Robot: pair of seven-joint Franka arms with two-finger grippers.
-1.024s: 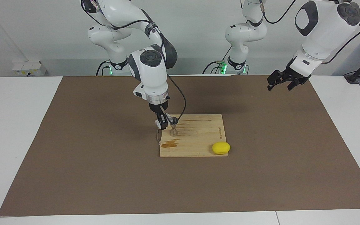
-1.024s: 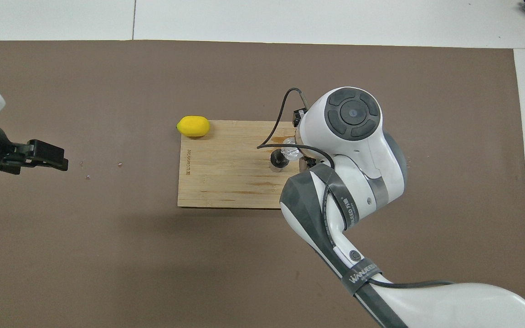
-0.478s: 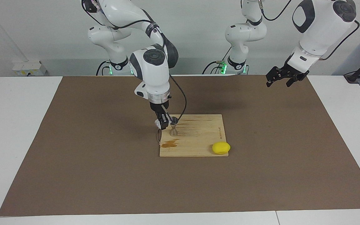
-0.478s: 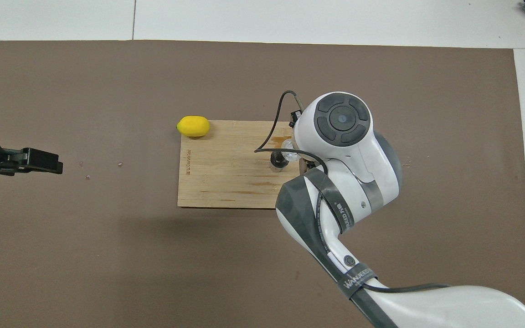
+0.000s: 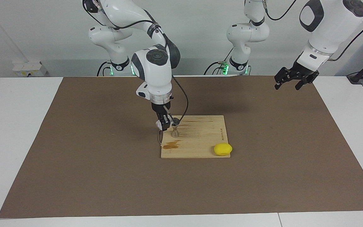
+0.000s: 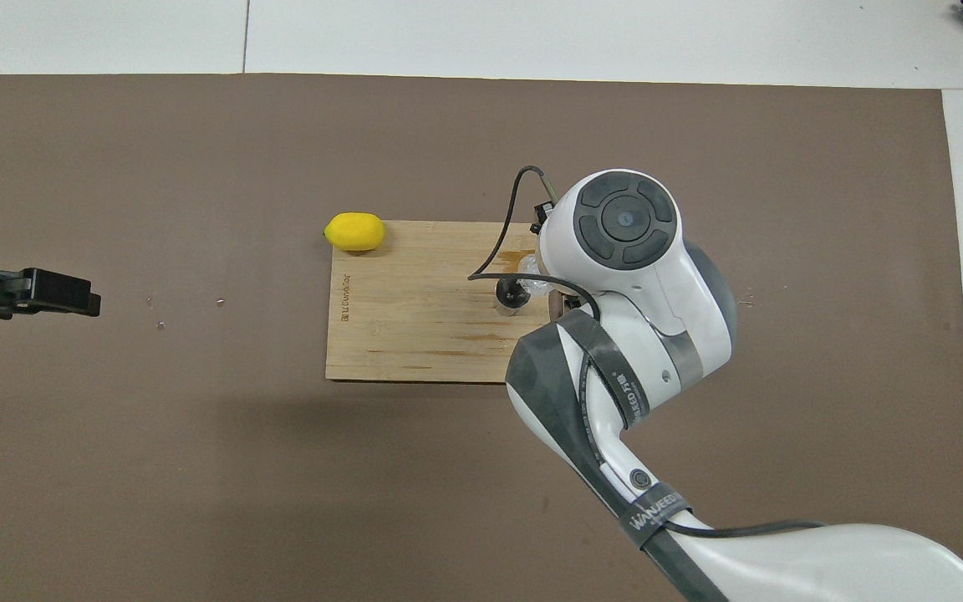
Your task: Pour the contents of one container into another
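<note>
Brown matting covers the white worktop [image 5: 17, 132], with a wooden board [image 5: 200, 142] at its middle. Since a second ago the left tool [image 5: 291, 82] has drawn back toward its own end, fingers apart, empty, waiting over the mat. The right tool [image 5: 165, 124] has barely shifted; it stays clamped on the clear glass cup [image 6: 529, 276], tilted over the metal jigger [image 5: 175, 130], which stands upright on the board's right-arm end. A brown wet patch [image 5: 171, 145] and a lemon [image 5: 222, 149] lie farther from the robots.
</note>
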